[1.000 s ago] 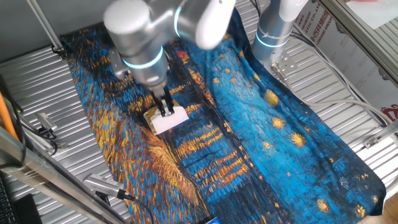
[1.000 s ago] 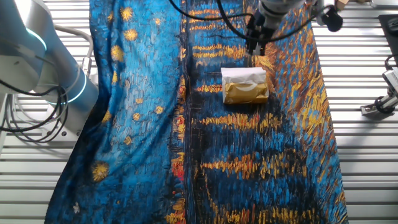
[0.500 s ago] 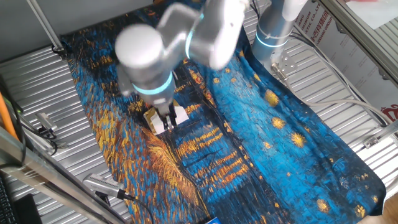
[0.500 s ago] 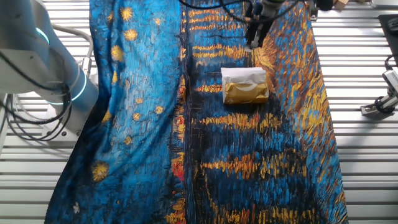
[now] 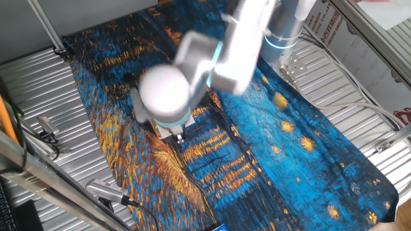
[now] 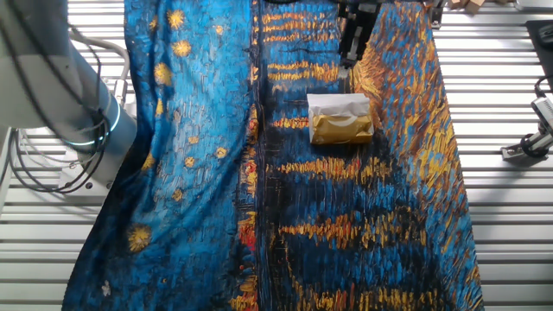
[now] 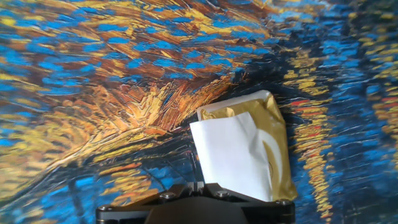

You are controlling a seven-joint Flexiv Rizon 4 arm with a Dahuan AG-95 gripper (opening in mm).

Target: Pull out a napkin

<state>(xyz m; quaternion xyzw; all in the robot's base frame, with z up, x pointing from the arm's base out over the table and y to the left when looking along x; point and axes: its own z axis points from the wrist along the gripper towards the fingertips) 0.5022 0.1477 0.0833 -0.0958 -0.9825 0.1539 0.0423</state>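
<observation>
Hand view shows the napkin point(image 7: 233, 155) ahead of the gripper point(image 6: 350, 53), jaws closed; the packet point(image 7: 273, 140) may lift with it.

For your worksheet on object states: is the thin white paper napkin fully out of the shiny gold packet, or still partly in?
Cannot tell. The napkin lies over the gold packet, hiding any tucked edge.

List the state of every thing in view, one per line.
napkin: lying over the packet, not held; unclear whether any edge is tucked in.
gold packet: lying flat on the cloth, napkin end open.
gripper: raised beside the packet, holding nothing; jaws closed.
painted cloth: spread over the table.
</observation>
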